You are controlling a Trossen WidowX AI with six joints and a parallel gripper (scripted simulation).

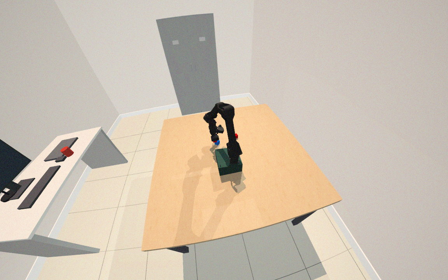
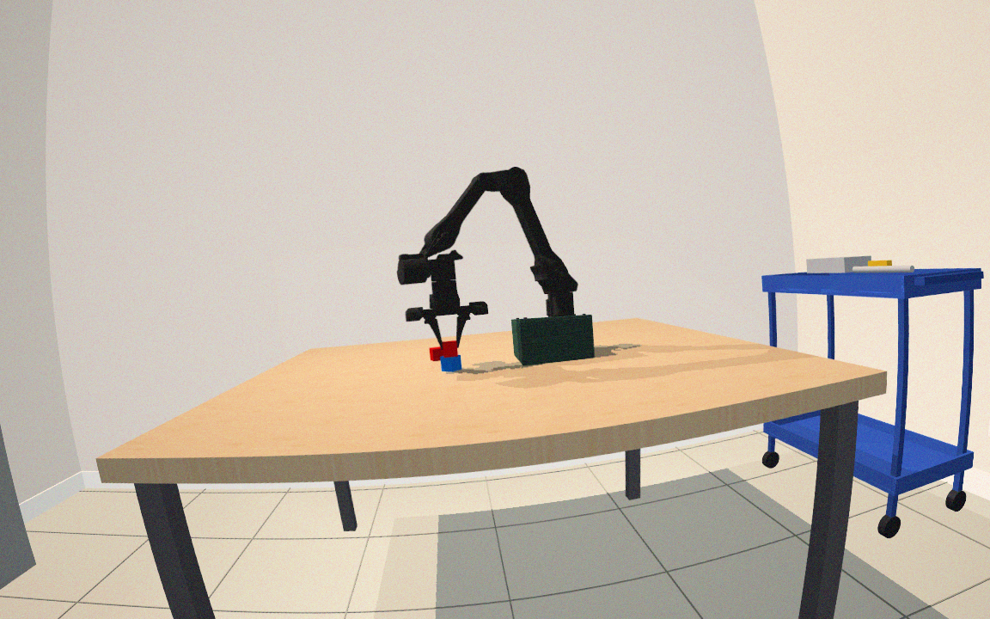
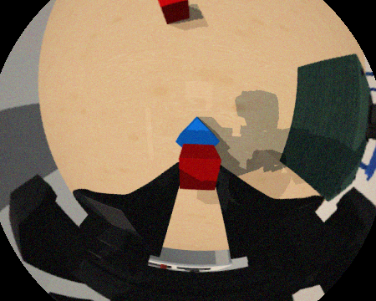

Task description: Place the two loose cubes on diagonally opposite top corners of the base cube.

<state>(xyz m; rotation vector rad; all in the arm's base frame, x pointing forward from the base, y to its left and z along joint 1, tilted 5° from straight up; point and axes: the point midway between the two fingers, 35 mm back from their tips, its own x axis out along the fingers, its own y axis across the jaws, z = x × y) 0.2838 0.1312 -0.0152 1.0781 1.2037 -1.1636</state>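
Note:
My gripper (image 1: 215, 140) (image 2: 449, 343) (image 3: 198, 167) is shut on a red cube (image 2: 450, 348) (image 3: 200, 164). It holds the cube low, right over the blue base cube (image 1: 217, 142) (image 2: 450, 364) (image 3: 197, 133). In the wrist view the red cube covers the near part of the blue cube, and one blue corner sticks out beyond it. I cannot tell whether the two touch. A second red cube (image 1: 236, 135) (image 2: 435, 353) (image 3: 173, 3) lies loose on the table (image 1: 270, 174) (image 2: 375, 407), some way beyond the blue cube.
The arm stands on a dark green box (image 1: 224, 161) (image 2: 553, 339) (image 3: 327, 119) close to the right of the blue cube. A blue cart (image 2: 871, 280) stands off the table's right side, and a white desk (image 1: 16, 209) with a monitor to its left.

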